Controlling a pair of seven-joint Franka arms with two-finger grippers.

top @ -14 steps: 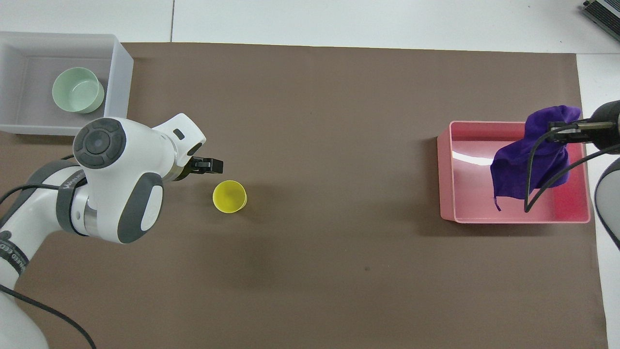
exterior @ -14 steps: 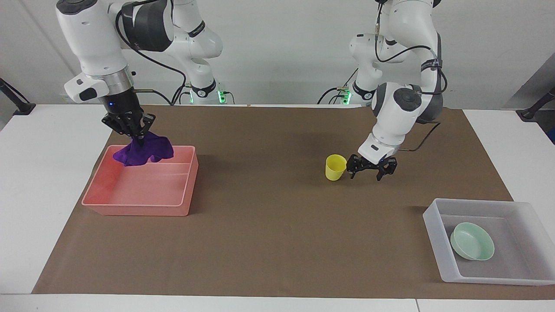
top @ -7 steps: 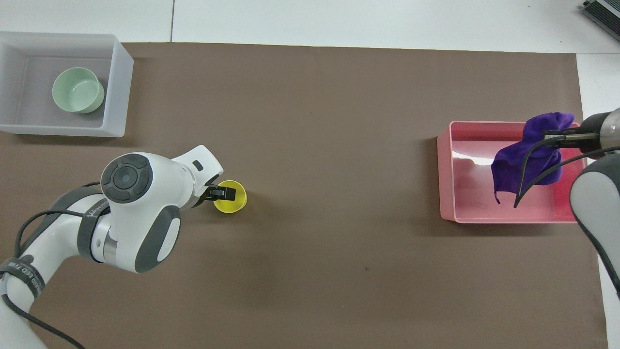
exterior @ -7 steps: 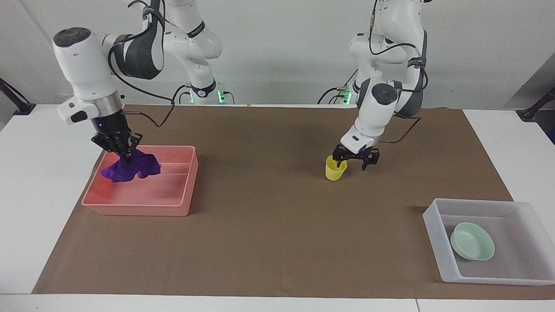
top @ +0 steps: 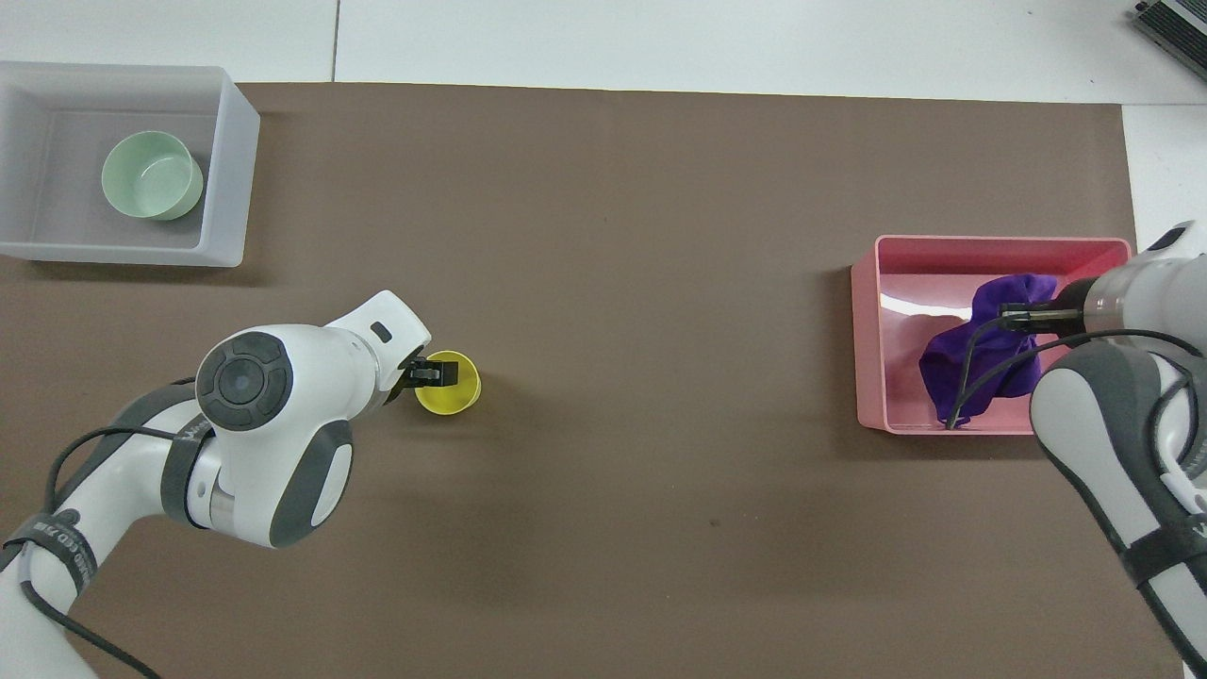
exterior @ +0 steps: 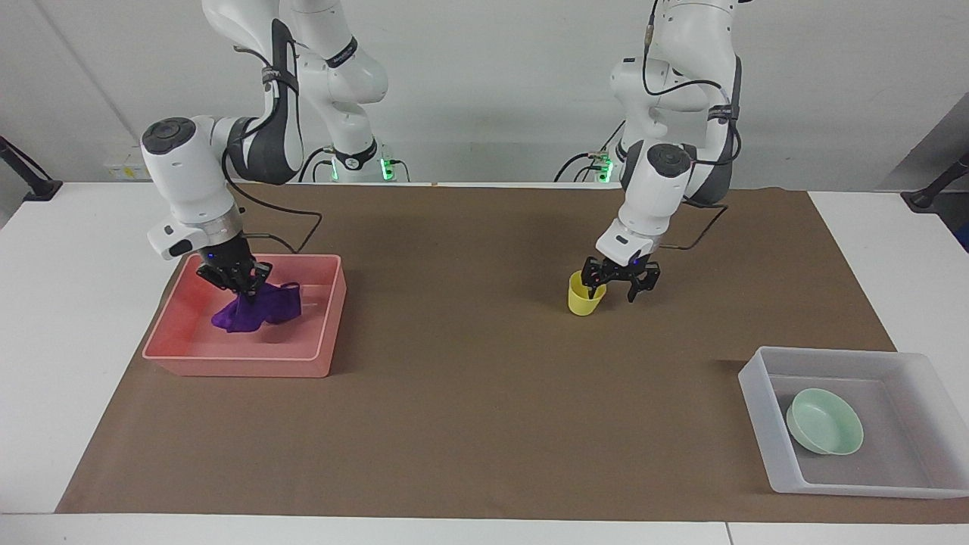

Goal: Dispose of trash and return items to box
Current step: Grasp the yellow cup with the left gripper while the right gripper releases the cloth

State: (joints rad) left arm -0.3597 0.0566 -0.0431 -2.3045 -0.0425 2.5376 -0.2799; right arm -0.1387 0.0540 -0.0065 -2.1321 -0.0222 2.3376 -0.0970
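The purple cloth (exterior: 257, 312) hangs from my right gripper (exterior: 244, 286), which is shut on its top, low inside the pink tray (exterior: 242, 365). The cloth's lower part rests on the tray floor, also in the overhead view (top: 971, 363). The yellow cup (exterior: 581, 304) stands upright mid-mat. My left gripper (exterior: 613, 290) is open at the cup's rim, one finger inside it and one outside, toward the left arm's end; the overhead view shows the cup (top: 454, 398) too. The mint-green bowl (exterior: 824, 421) lies in the translucent box (exterior: 757, 412).
A brown mat (exterior: 469, 393) covers most of the white table. The pink tray sits at the right arm's end and the box at the left arm's end, farther from the robots. Black cables hang by both wrists.
My right gripper has lowered the purple cloth from above the pink tray's rim down into the tray. My left gripper has moved sideways to the yellow cup and put one finger inside it.
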